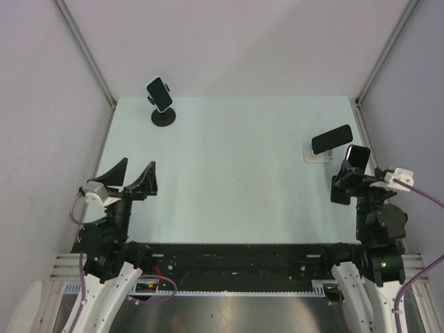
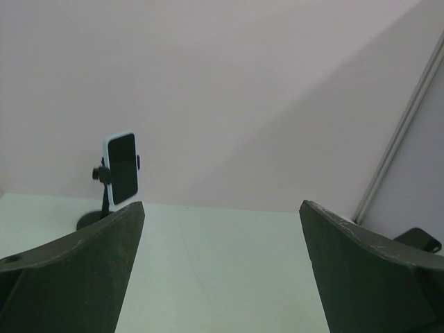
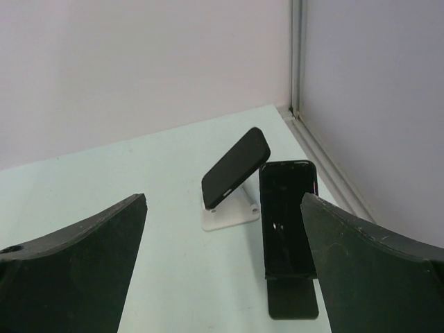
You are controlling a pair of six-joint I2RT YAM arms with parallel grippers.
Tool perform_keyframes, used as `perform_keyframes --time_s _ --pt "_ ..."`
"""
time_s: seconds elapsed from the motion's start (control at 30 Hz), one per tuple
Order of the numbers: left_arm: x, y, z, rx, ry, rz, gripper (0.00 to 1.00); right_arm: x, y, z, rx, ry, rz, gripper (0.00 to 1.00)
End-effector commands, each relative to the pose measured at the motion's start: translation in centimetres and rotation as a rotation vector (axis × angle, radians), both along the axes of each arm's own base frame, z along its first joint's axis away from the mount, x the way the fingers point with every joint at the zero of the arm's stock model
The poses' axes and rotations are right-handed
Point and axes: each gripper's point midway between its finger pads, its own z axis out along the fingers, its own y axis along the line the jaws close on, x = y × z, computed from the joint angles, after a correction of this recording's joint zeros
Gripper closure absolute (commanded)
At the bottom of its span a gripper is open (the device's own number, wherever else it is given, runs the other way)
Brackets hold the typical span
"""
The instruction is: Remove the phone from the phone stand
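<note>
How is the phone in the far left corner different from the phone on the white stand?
The far-left phone has a pale rim, but the phone on the white stand is all black. The far-left phone is held up high on a black pole stand with a round base, while the other leans back low on its white stand. Both screens are dark, and both phones sit in stands.

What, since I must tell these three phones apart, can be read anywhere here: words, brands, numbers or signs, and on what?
None can be read.
The pale-edged phone, the tilted phone on the white stand and the dark phone beside it show only blank dark screens, with no lettering visible.
</note>
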Motion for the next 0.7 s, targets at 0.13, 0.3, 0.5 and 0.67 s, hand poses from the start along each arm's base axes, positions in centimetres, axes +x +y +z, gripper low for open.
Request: perform_keyframes --time_s 0.13,0.3,0.5,0.67 --pt "1.5 -2.3 -3.6 0.032 0.208 -0.099 0.00 4.3 -0.1 -2.7 0.093 0.327 -0.068 0.00" --pt "1.4 -2.3 -3.9 0.046 0.218 -0.096 0.00 6.3 -1.5 -6.6 0.155 0.551 -0.201 0.01" --pt "0.9 -2.4 -3.7 0.057 0.199 -0.101 0.00 8.0 -3.7 -9.0 0.256 0.624 -0.304 0.00" --pt "0.8 -2.7 -3.8 0.064 0.202 -0.115 0.00 9.4 -6.4 -10.5 0.313 0.642 -0.379 0.00"
